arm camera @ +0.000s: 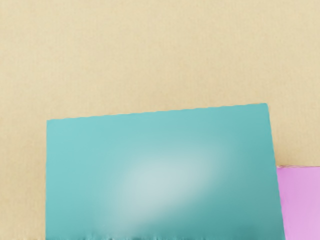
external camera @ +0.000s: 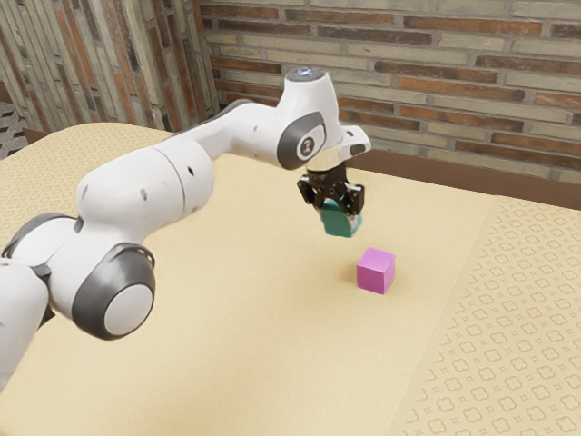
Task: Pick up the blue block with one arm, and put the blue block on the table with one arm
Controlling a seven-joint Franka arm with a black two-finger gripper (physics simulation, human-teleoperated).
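Blue block (arm camera: 160, 175) clamped in gripper (external camera: 339, 211), apparently lifted; pick done, placing on table (external camera: 245, 336) beneath gripper remains.

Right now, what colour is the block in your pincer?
The block is teal, a bluish green. It shows best in the wrist view, where it's big.

Multicoloured brick wall (external camera: 436, 68), brown strip (external camera: 536, 189) below

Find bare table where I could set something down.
Broad bare table runs from the arm to the pink block and down to the exterior view's bottom edge. It's crowded where the gripper holds the teal block near the pink one.
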